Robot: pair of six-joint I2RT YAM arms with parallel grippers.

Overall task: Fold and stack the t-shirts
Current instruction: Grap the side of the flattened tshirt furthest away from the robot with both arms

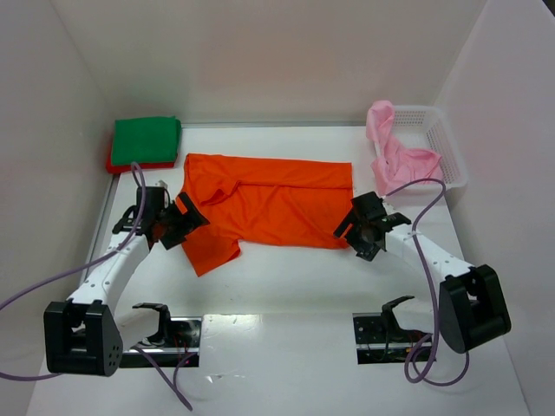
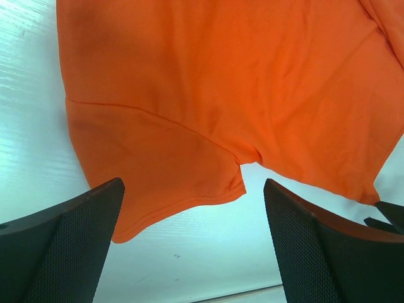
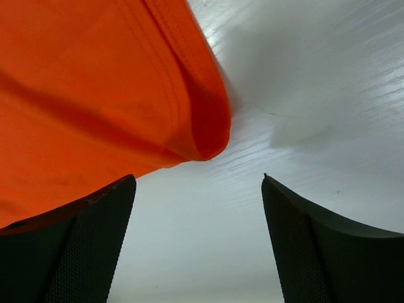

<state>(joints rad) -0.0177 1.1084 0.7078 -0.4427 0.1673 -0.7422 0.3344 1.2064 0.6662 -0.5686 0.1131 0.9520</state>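
Note:
A bright orange t-shirt (image 1: 269, 208) lies spread across the middle of the table, one sleeve (image 2: 164, 170) pointing toward the near left. My left gripper (image 1: 189, 218) hovers open at that sleeve's edge, with nothing between its fingers (image 2: 69, 246). My right gripper (image 1: 349, 229) stands open at the shirt's near right corner (image 3: 208, 132), its fingers empty and apart from the cloth. A folded green t-shirt (image 1: 147, 140) rests on a red one (image 1: 111, 165) at the back left. A pale pink t-shirt (image 1: 395, 156) hangs crumpled over the basket's edge.
The white lattice basket (image 1: 442, 139) stands at the back right against the wall. White walls close in the table on the left, back and right. The two black arm bases (image 1: 160, 325) (image 1: 386, 325) sit at the near edge.

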